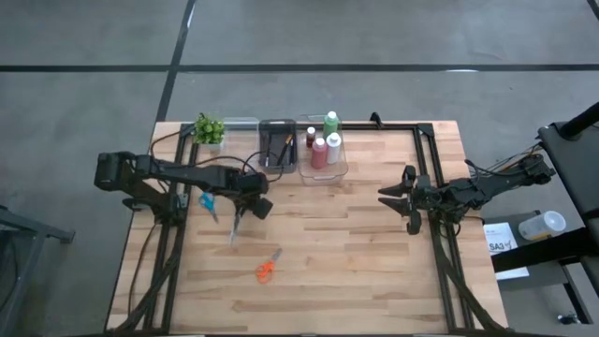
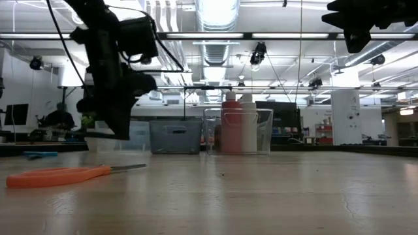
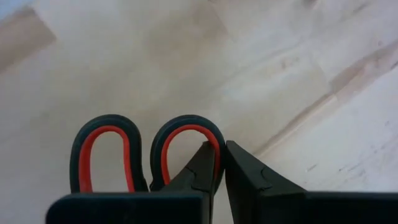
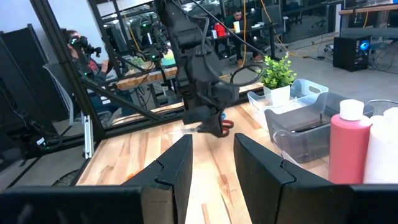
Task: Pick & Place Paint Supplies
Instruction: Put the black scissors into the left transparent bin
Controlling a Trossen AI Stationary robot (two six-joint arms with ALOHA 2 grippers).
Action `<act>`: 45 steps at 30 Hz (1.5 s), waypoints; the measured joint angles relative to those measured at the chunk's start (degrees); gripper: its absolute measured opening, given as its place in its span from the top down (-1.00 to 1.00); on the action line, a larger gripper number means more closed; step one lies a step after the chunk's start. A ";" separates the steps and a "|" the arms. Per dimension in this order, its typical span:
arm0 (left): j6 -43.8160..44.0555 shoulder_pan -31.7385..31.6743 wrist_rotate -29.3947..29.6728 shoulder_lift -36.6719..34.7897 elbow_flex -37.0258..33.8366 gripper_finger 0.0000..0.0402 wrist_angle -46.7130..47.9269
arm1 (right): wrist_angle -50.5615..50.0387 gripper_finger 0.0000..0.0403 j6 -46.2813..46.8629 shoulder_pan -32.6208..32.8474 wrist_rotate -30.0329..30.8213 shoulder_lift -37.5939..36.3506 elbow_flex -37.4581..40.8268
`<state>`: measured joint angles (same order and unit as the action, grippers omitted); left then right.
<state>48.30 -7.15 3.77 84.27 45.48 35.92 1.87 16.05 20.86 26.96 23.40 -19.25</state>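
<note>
left claw (image 3: 221, 163) pinched on one handle loop of the red-handled scissors (image 3: 149, 152), held above the tabletop (image 1: 374, 234), blades hanging down. stiff, light, likely to pivot; a grip nearer the pivot seems steadier. right claw (image 4: 211, 158) waits open, raised at the right side.

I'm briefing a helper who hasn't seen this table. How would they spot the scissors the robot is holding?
Start at the wooden table and find the left arm over its left half. Its left gripper is shut on the red-handled scissors, lifted off the wood. Unlike the orange tool lying flat nearby, their loops are red rimmed in black.
</note>
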 joint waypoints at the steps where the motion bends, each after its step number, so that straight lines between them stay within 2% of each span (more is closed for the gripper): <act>1: 0.00 -0.50 0.07 0.00 1.20 0.88 1.59 | 0.00 0.43 0.00 -0.02 0.00 0.00 0.00; 5: -0.21 -2.81 0.58 -0.06 6.60 0.88 8.86 | 0.00 0.43 0.00 0.00 0.00 0.00 0.00; 10: -1.60 -5.52 4.84 -0.07 13.36 0.88 16.03 | 0.00 0.43 0.00 -0.01 0.00 0.00 0.00; 18: -6.53 -11.58 11.72 -0.13 23.47 0.88 21.48 | 0.00 0.43 0.00 0.00 0.00 0.00 0.00; 21: -8.09 -15.43 12.45 -0.13 25.67 0.88 23.31 | 0.00 0.43 0.00 0.00 0.00 0.00 0.00; 24: -13.07 -19.36 12.56 -0.15 26.71 0.88 22.17 | 0.00 0.43 0.00 0.00 0.00 0.00 0.00; 30: -15.59 -26.77 12.54 -0.13 26.93 0.88 15.32 | 0.00 0.43 0.00 0.00 0.00 0.00 0.00; 35: -23.10 -33.62 11.11 0.05 26.92 0.88 9.34 | 0.00 0.43 0.00 -0.02 0.00 0.00 0.00; 41: -28.51 -41.06 5.57 2.53 26.88 0.88 7.43 | 0.00 0.43 0.00 -0.02 0.00 0.00 0.00; 45: -30.57 -43.38 2.55 6.56 26.88 0.88 3.80 | 0.00 0.43 0.00 0.00 0.00 0.00 0.00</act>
<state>17.73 -50.53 6.32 90.83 72.36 39.72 1.87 16.05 20.86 26.96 23.39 -19.25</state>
